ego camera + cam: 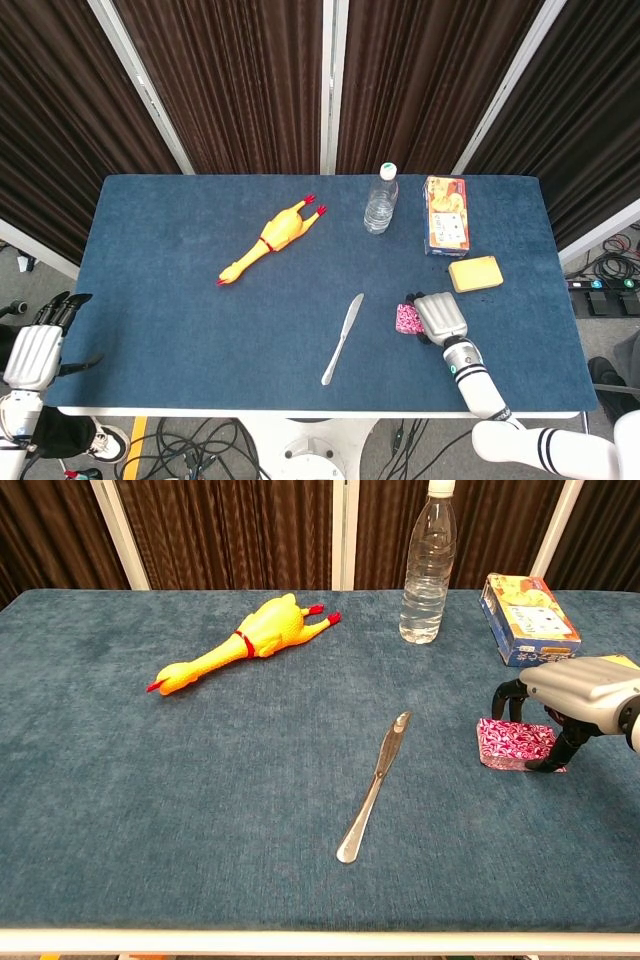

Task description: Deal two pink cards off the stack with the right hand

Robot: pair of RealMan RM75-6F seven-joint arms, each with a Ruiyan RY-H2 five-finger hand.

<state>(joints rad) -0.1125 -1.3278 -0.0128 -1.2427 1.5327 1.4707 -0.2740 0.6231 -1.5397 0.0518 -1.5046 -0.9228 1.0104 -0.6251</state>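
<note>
Your right hand (578, 695) is arched over the stack of pink cards (514, 744), which lies on the tabletop (200, 780) near its right side, between the butter knife (374, 787) and the yellow sponge (474, 273). From the chest view, the fingers (505, 698) curl down at the stack's far edge and the thumb (560, 752) reaches down at its near right corner, so the hand brackets the stack. Whether any tip is actually pressing on the top card, you cannot tell from either view; nothing is lifted, and no card lies apart from the stack.

So you appear to be at the very first step: getting purchase on the upper cards, with both deals ahead of you.

The next move probably calls for a light touch. Grip the upper part of the stack between thumb and fingers and lift it off the rest, likely toward the knife side where there is room. Too low a grip would take the whole stack. Keep the thumb on the near edge so it grips the cards you want to free.

Your left hand (35, 350) hangs off the tabletop's left front corner, fingers apart and holding nothing.
</note>
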